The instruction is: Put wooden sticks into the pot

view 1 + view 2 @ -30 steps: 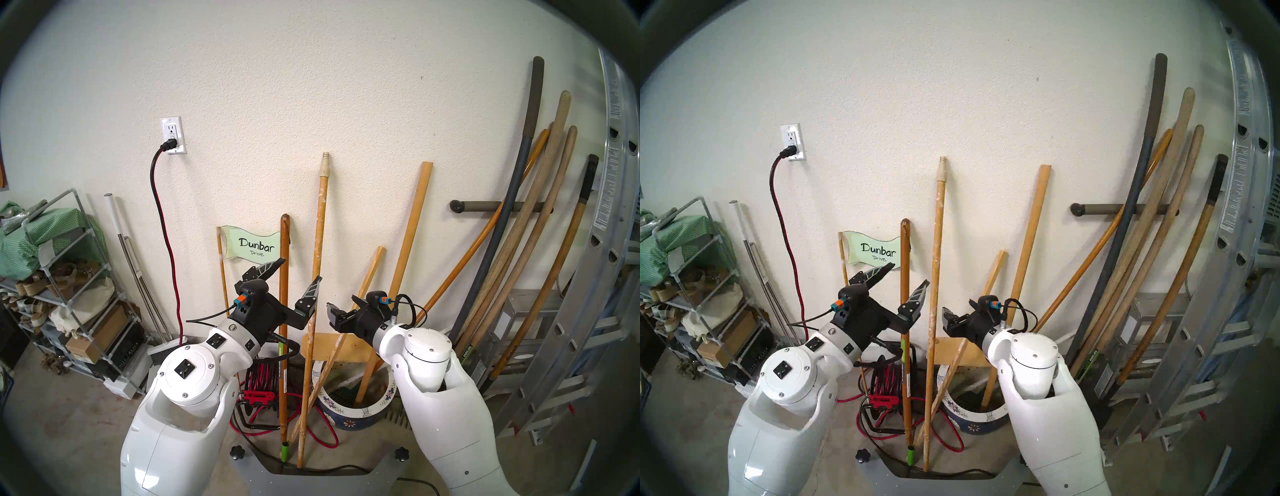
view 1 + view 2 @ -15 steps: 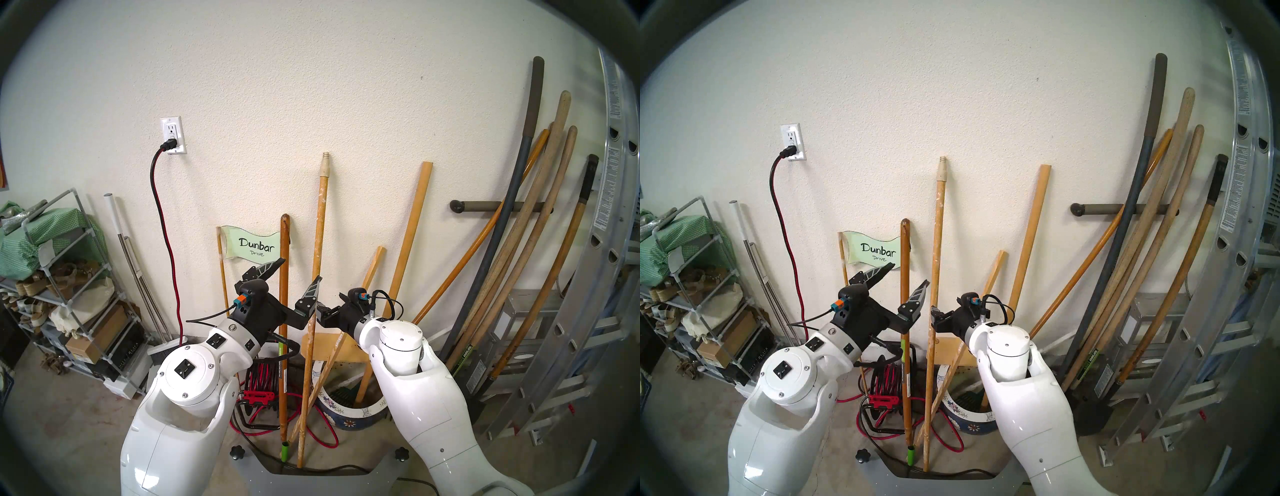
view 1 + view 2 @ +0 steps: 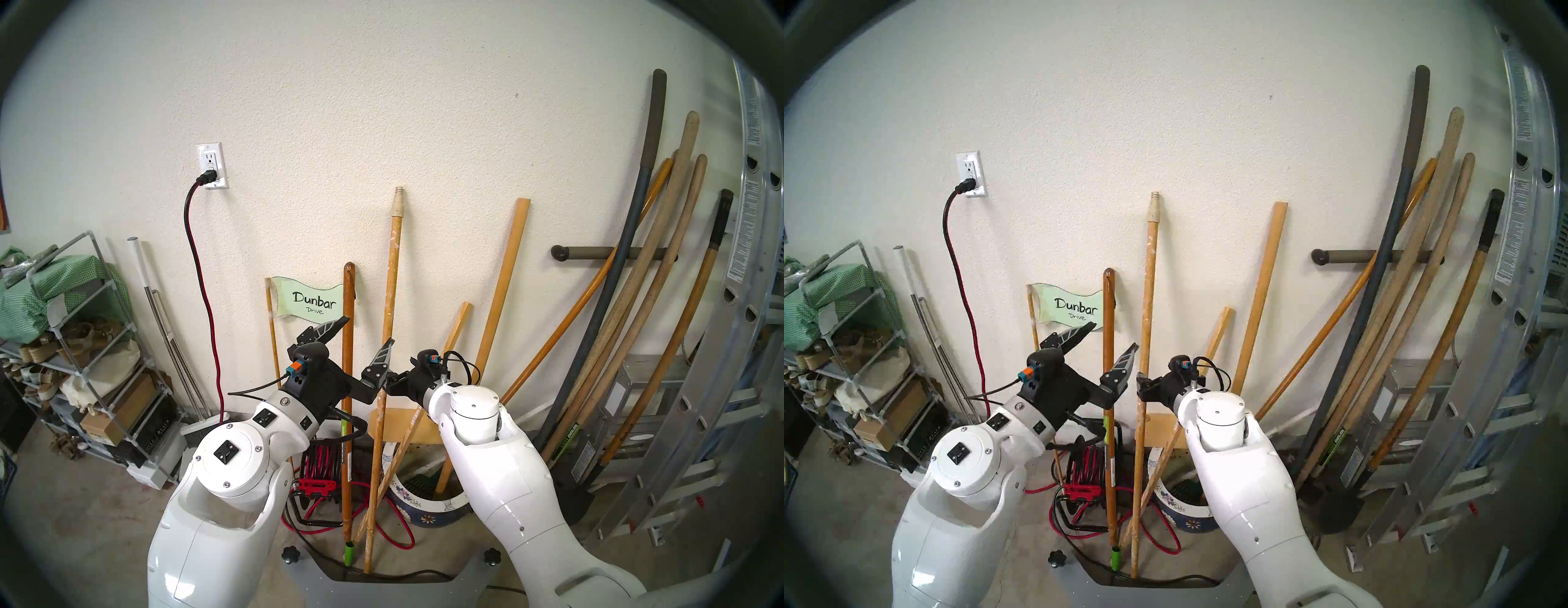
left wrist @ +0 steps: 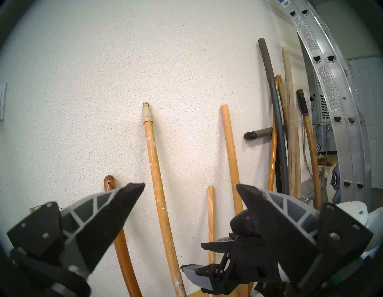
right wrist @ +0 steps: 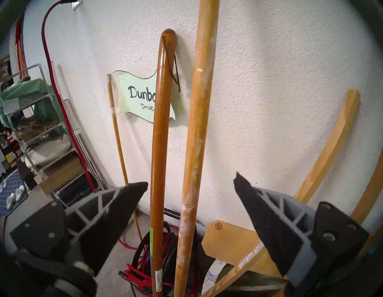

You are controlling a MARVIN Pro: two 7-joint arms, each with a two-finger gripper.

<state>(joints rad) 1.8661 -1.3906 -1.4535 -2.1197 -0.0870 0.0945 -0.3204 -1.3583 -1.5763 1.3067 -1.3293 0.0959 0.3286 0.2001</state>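
A thin paint-flecked wooden stick (image 3: pixel 390 297) with a cream threaded tip leans on the wall, its foot on the floor left of the pot. My right gripper (image 5: pixel 190 180) is open at the stick's mid-height. In the right wrist view the stick (image 5: pixel 194 145) runs up between its spread fingers without being pinched. My left gripper (image 3: pixel 356 339) is open just left of it, holding nothing. A thick yellow dowel (image 3: pixel 500 297) stands in the blue flowered pot (image 3: pixel 424 505), which is partly hidden behind my right arm.
A dark brown handle (image 3: pixel 348 382) and a "Dunbar Drive" sign (image 3: pixel 309 301) stand left of the stick, above a red cord reel (image 3: pixel 322 471). A thin square slat (image 3: pixel 456 335) leans over the pot. Garden tool handles (image 3: pixel 636 318) and a ladder (image 3: pixel 742 297) crowd the right. A shoe rack (image 3: pixel 72 339) is at the left.
My right arm has swung left, bringing its open gripper up to the paint-flecked stick. The left arm and the sticks have not moved.
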